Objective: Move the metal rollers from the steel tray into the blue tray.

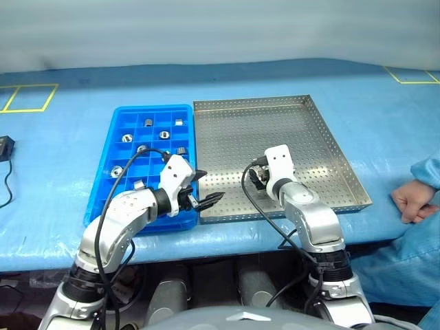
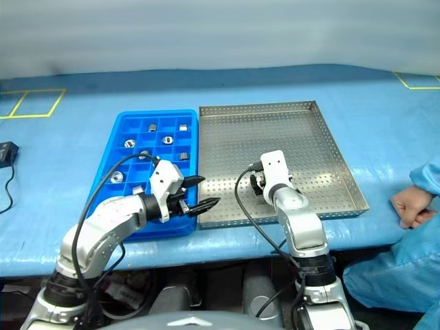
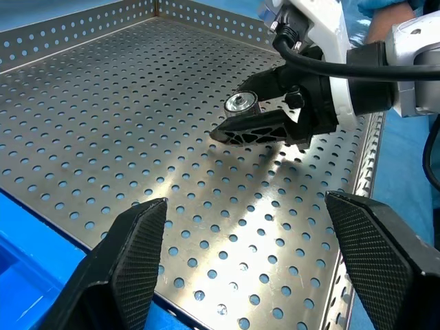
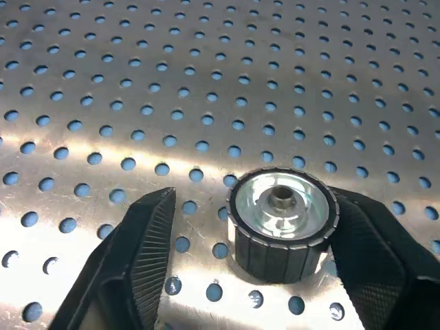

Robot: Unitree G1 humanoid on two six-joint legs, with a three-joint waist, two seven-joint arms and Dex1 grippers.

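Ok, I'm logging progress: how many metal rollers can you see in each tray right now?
Metal roller in the steel tray: 1
Metal rollers visible in the blue tray: 8
Total: 9
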